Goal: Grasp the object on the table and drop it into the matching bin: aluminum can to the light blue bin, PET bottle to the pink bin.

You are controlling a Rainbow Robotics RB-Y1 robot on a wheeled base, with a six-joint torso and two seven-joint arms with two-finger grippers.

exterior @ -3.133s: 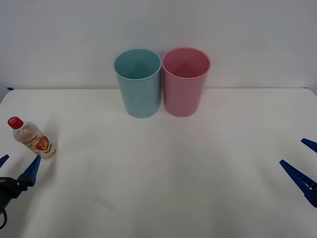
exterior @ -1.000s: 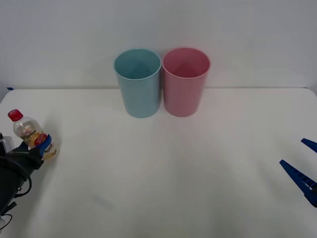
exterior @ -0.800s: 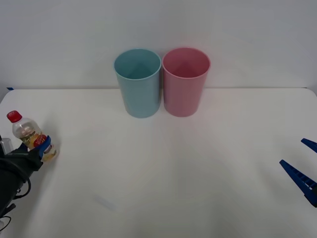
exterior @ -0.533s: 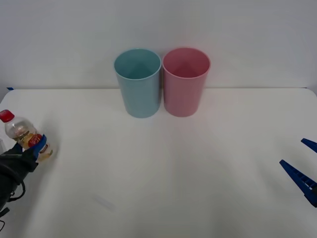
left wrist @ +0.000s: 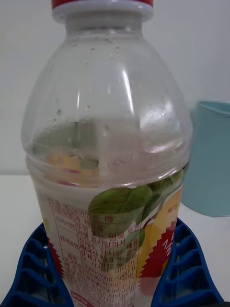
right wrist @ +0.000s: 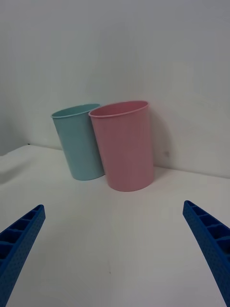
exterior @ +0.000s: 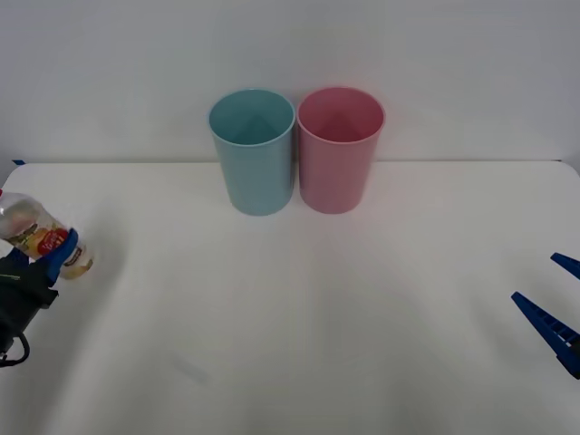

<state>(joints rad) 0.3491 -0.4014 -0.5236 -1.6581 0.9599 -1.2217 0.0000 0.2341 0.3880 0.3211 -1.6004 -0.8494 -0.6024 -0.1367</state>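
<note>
Both blue fingers (left wrist: 189, 268) of the left gripper (exterior: 36, 258) clamp the PET bottle (exterior: 41, 240) (upright); carry it level to the pink bin (exterior: 340, 149), right gripper (exterior: 557, 308) parked open.

1. Left gripper (exterior: 43, 254) went from open and short of the bottle (exterior: 41, 241) to clamped on its label, blue fingers (left wrist: 36, 268) on both sides.
2. Bottle, earlier standing on the table (exterior: 299, 308), now lifted clear of it.
3. Bottle has moved toward the left edge, cap partly out of the front view.
4. Bottle stays about upright.
</note>
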